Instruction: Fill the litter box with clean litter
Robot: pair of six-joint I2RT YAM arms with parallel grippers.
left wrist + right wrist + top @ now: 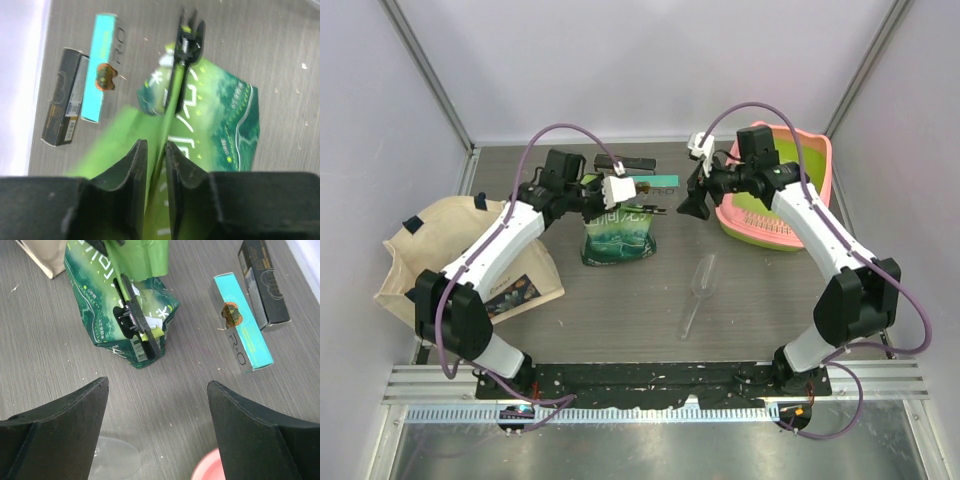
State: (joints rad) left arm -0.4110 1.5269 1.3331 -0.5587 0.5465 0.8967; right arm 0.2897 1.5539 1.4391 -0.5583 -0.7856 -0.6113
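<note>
Scoop point(698, 290) lying unused on the near tabletop point(620, 315), beyond it a green bag point(618, 238) clipped shut, its top pinched by the left claw point(156, 145), the right claw point(157, 385) spread empty beside it, and farthest right the litter box point(820, 150), seemingly bare, all filling yet to come.

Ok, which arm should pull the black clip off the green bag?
Probably right: the right tool is open and faces the black clip, while the left tool pinches the green bag at its top.
</note>
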